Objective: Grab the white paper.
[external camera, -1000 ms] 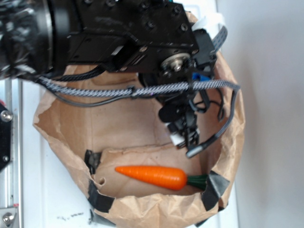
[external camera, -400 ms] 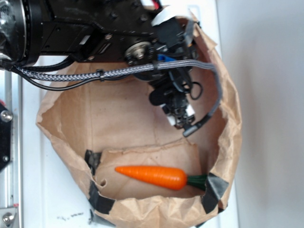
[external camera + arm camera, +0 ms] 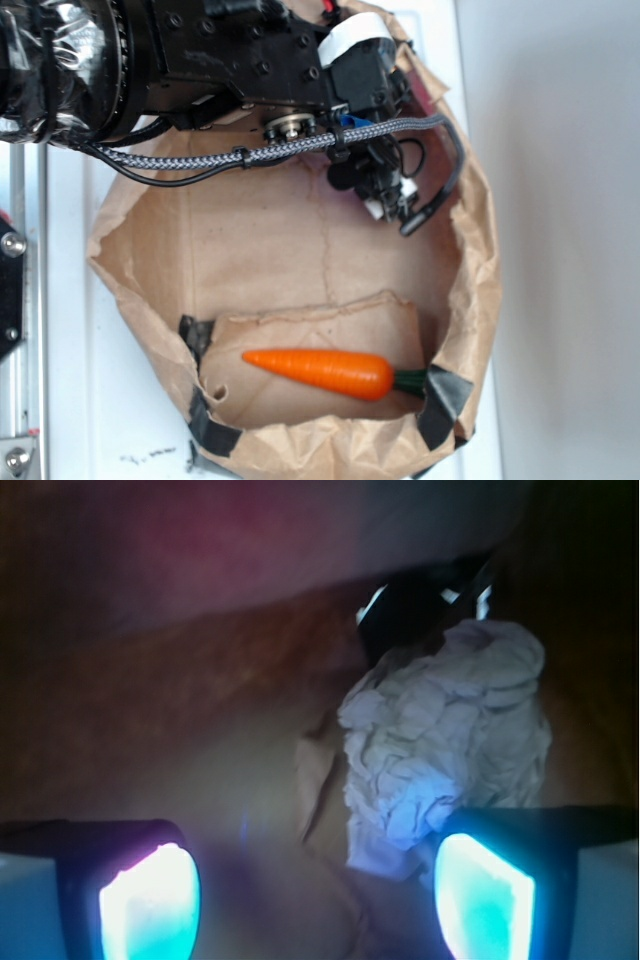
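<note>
Exterior view: the gripper (image 3: 392, 205) is reaching into the brown paper bag (image 3: 475, 300) near its rim at about 1 o'clock of the opening. The arm is hiding the white paper here, and the jaw state cannot be told from this angle. The orange carrot (image 3: 320, 369) is lying at 6 o'clock on the bag floor, well apart from the tool. The crumpled bag walls are closing in at 12 and 3 o'clock; open floor is lying toward 7 to 9 o'clock.

Wrist view: the white paper (image 3: 445, 750) is sitting at about 2 o'clock of the frame, against the bag wall. The fingers (image 3: 150, 900) are standing wide apart with nothing between them; the right pad is overlapping the wad's lower edge. Judgement: the wad is looking light, soft and compressible, not slippery, so squeezing across its creased middle should hold. The wall behind is leaving little room, and a finger could be catching bag paper.
</note>
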Controlling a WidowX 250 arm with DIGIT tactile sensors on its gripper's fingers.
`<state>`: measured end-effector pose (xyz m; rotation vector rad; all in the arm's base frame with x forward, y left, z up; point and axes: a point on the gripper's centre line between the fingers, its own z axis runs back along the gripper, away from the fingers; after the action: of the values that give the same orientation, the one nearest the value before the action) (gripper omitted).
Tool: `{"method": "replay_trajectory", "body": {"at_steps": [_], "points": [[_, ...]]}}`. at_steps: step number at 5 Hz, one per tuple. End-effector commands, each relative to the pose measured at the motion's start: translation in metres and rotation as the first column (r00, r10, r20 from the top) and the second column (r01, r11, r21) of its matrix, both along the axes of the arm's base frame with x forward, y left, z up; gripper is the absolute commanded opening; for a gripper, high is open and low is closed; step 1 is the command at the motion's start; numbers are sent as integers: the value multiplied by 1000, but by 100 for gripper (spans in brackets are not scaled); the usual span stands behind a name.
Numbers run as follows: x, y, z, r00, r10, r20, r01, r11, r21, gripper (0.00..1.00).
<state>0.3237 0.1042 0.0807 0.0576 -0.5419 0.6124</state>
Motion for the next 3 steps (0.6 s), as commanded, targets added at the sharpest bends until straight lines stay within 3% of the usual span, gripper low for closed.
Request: {"method": "replay_trajectory", "body": {"at_steps": [1, 3], "points": [[11, 17, 8, 996, 66, 52, -69, 996, 58, 100], [20, 12, -7, 995, 79, 56, -87, 985, 146, 100]]}}
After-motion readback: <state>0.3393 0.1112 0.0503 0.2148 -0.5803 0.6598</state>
